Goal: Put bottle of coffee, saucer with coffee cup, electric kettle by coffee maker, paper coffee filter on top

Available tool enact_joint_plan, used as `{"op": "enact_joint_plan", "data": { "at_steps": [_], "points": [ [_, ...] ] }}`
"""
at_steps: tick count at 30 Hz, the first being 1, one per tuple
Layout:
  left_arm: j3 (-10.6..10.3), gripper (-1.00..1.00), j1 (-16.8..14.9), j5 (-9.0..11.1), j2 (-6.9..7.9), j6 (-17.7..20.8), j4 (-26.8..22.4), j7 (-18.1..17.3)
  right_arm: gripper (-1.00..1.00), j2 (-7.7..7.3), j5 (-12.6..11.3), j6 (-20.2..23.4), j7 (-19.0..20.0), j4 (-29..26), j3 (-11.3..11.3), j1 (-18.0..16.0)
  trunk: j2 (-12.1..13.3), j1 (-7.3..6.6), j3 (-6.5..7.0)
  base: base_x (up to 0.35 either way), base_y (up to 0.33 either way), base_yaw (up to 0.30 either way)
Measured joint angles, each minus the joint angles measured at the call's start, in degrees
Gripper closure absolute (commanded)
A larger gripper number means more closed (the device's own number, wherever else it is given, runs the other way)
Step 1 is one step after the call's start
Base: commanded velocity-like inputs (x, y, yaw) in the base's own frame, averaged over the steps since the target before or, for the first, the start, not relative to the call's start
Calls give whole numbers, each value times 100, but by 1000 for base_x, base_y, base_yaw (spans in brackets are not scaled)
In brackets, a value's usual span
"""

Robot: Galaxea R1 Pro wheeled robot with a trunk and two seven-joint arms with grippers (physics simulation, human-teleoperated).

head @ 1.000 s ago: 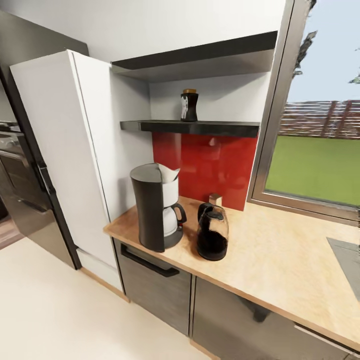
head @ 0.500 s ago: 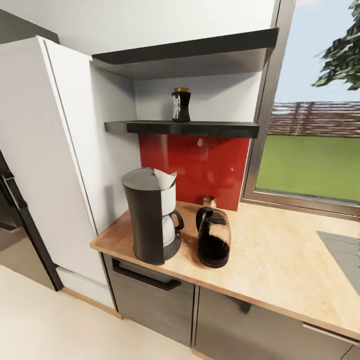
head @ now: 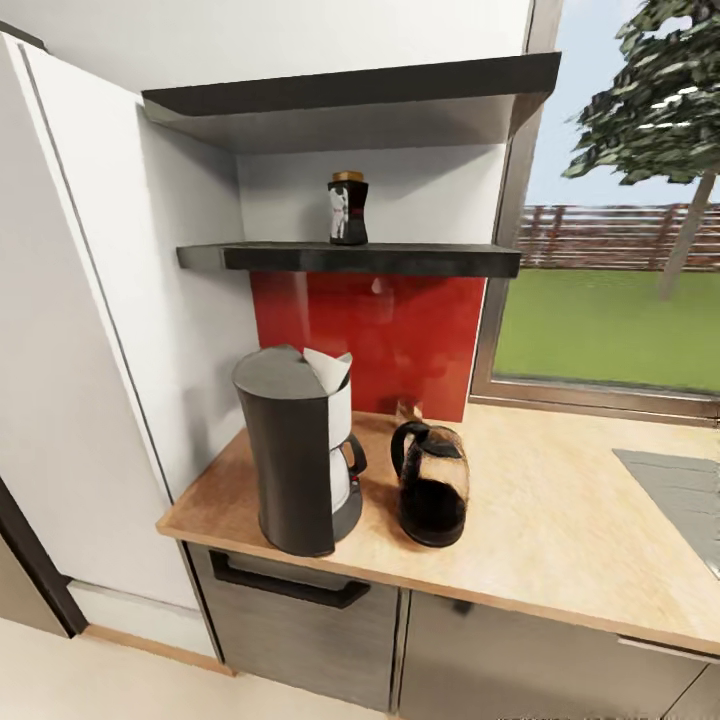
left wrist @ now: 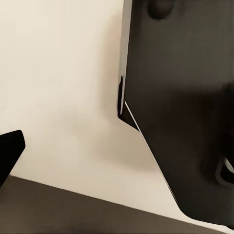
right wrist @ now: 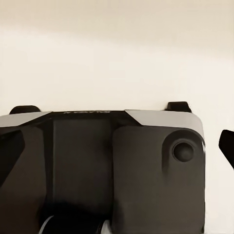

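Kitchen countertop (head: pixel 560 540) of pale wood fills the lower middle, with the coffee maker (head: pixel 292 450), filter (head: pixel 328 366) on top, and kettle (head: pixel 432 484) just beside it. The bottle of coffee (head: pixel 347 208) stands on the shelf (head: pixel 350 259) upper centre. Both hands are open and empty. Reaching up risks clipping the shelf edge and toppling the bottle.

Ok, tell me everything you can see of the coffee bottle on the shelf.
The bottle of coffee stands upright on the lower dark shelf, left of the shelf's middle, against the white wall. It is a dark jar with a waisted body, a brownish-gold lid and a pale label on its front; the print is too small to read. Nothing but the shelf touches it. The coffee maker sits on the countertop below.
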Motion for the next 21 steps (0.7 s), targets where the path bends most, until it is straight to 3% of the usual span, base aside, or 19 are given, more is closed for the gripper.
{"op": "enact_joint_plan", "data": {
  "at_steps": [12,21],
  "points": [
    [7,-100,0,3,-11,16,0,6,-100,0,0,2,0,0,0,0,0,2,0,-3,335,-267],
    [8,-100,0,8,-48,2,0,7,-100,0,0,10,0,2,-1,-1,1,4,0,-207,255,-165]
  ]
}}
